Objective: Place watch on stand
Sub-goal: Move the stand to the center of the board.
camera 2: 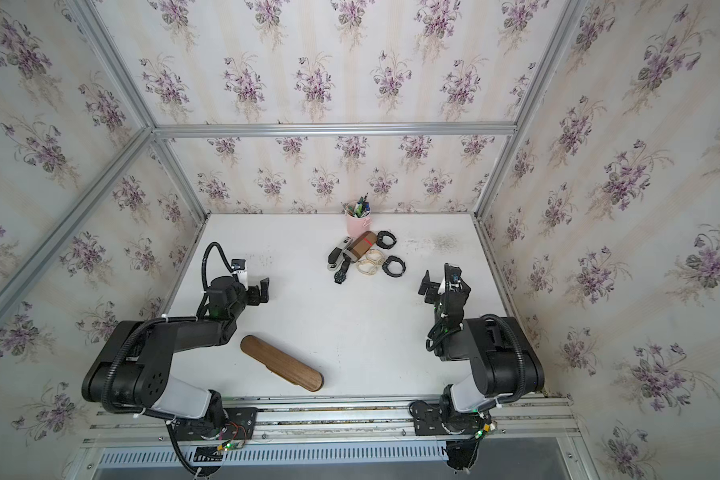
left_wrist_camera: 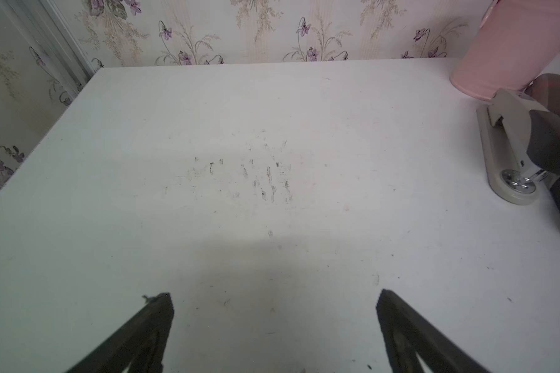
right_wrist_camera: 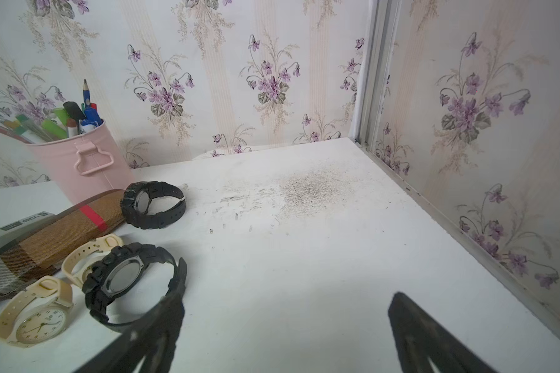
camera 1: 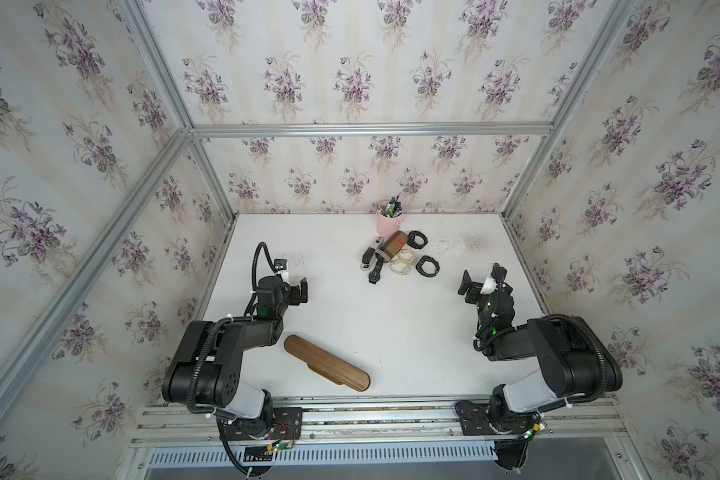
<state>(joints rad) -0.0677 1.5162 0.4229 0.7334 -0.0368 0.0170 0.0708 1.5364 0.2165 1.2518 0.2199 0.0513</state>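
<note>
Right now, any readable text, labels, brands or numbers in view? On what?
"SD-1" (blurred, uncertain, possibly cut off): label on the grey stapler.
Cream watch dial: hour marks and a brand mark, too small to read.
Nothing else legible in any view.

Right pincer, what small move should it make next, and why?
Probably shift the right pincer sideways toward the nearest black watch and lower it over the strap. The pincer is open and empty above bare table, the watch lies just off to its side, and the stand holds no watch yet.
</note>
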